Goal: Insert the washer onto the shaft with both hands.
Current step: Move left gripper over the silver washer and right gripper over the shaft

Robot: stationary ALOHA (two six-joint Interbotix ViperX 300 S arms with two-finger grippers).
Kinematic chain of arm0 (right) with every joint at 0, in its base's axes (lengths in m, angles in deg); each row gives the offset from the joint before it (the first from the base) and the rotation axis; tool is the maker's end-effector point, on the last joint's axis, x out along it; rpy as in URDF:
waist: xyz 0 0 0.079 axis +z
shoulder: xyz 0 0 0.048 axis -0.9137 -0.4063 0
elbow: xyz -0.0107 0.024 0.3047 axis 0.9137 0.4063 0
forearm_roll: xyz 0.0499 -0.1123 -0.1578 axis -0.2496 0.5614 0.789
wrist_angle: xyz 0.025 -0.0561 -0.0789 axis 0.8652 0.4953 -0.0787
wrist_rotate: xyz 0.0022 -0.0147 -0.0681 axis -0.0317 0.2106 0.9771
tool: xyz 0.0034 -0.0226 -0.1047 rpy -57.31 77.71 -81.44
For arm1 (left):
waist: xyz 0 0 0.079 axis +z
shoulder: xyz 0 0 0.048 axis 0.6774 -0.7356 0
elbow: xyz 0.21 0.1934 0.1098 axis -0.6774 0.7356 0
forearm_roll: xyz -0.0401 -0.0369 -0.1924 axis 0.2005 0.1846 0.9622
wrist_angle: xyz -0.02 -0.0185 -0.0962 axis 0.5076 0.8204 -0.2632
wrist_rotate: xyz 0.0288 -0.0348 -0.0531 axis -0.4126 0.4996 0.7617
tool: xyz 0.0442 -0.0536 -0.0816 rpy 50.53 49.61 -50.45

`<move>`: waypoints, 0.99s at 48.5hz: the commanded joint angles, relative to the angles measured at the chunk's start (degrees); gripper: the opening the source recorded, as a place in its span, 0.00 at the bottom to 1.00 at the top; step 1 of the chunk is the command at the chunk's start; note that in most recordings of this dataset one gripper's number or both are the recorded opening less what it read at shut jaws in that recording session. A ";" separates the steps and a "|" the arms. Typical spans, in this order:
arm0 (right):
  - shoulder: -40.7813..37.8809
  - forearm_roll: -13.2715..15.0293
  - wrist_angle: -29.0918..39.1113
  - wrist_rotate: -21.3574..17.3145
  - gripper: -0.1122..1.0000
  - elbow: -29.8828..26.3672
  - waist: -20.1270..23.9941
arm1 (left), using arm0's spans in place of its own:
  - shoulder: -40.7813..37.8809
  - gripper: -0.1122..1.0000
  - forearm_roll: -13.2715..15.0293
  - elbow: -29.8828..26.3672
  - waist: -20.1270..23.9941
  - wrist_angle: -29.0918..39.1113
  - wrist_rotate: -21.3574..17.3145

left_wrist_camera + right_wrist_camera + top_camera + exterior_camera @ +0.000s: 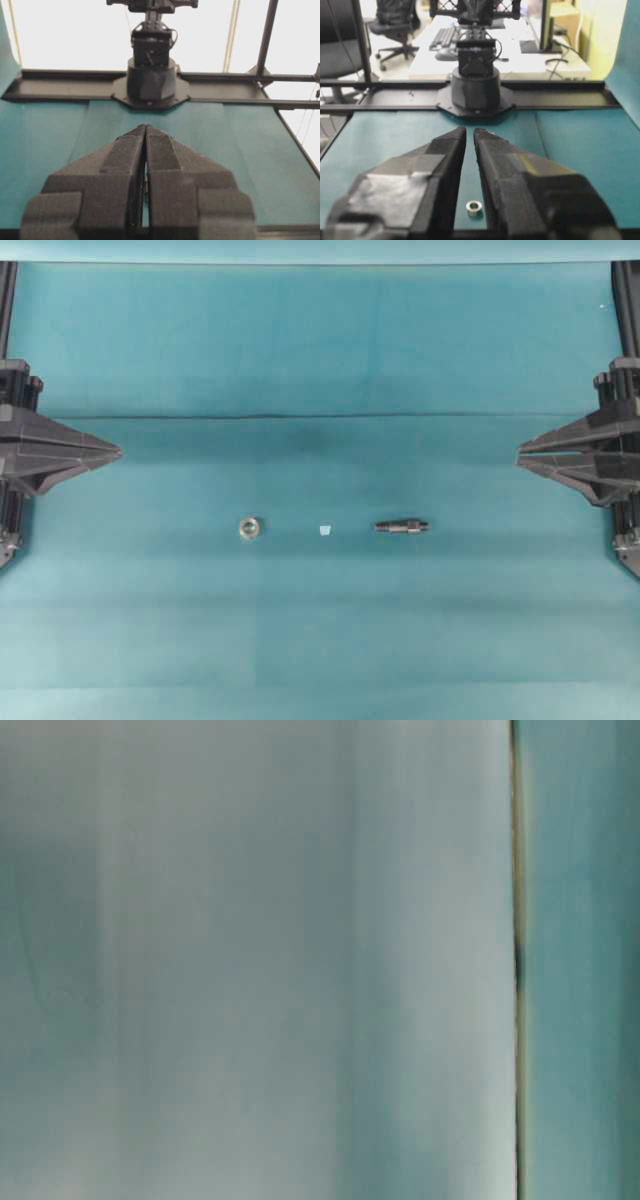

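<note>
The washer (pixel 250 528), a small silvery ring, lies flat on the teal cloth left of centre. The shaft (pixel 402 526), a short dark stepped rod, lies on its side right of centre, thin tip pointing left. My left gripper (pixel 117 451) hovers at the left edge, well away from the washer, its fingers pressed together and empty (pixel 145 127). At the right edge my right gripper (pixel 519 456) points inward, far from the shaft, tips nearly touching with only a slit between them and nothing held (pixel 470 131). Through that slit the washer (pixel 473 207) shows on the cloth.
A tiny pale square scrap (pixel 325 530) lies between washer and shaft. A fold line (pixel 300 417) crosses the cloth behind them. Each wrist view faces the opposite arm's black base (pixel 150 80) (pixel 475 90). The table-level view is a pale blur.
</note>
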 commanded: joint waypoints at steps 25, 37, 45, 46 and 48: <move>-2.55 -2.90 20.48 -5.10 0.02 -3.69 -0.97 | -8.44 0.12 -0.53 -5.80 0.62 13.01 1.32; -9.93 -2.90 29.36 -5.36 0.01 -9.14 -1.23 | -16.96 0.12 -0.53 -13.54 0.53 27.51 1.85; -15.64 -2.11 35.24 -5.19 0.01 -12.39 -1.23 | -20.74 0.12 -0.53 -17.31 0.26 32.87 1.76; -16.26 -2.11 35.86 -5.19 0.01 -12.74 -1.23 | -21.45 0.12 -0.62 -18.11 0.18 33.84 1.76; -17.49 -2.02 36.91 -5.10 0.01 -13.36 -1.23 | -22.32 0.12 -0.62 -18.98 0.00 35.07 1.76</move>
